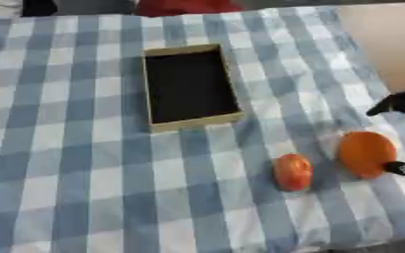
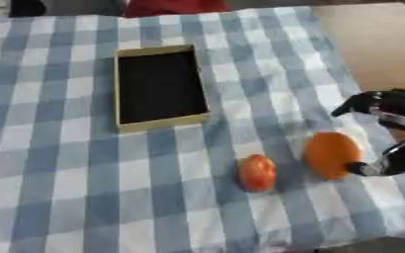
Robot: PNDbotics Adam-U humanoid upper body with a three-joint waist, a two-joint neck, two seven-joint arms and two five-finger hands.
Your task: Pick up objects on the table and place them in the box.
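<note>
Right hand, partly cut off, spreads its fingers beside the orange fruit, seemingly touching.

A blue-and-white checked cloth covers the table. The black right hand, with silver at its joints, sits just beside an orange round object. Left of that lies a smaller red-orange one, possibly striped. Farther left, the box is tan-rimmed with a black inside.
</note>
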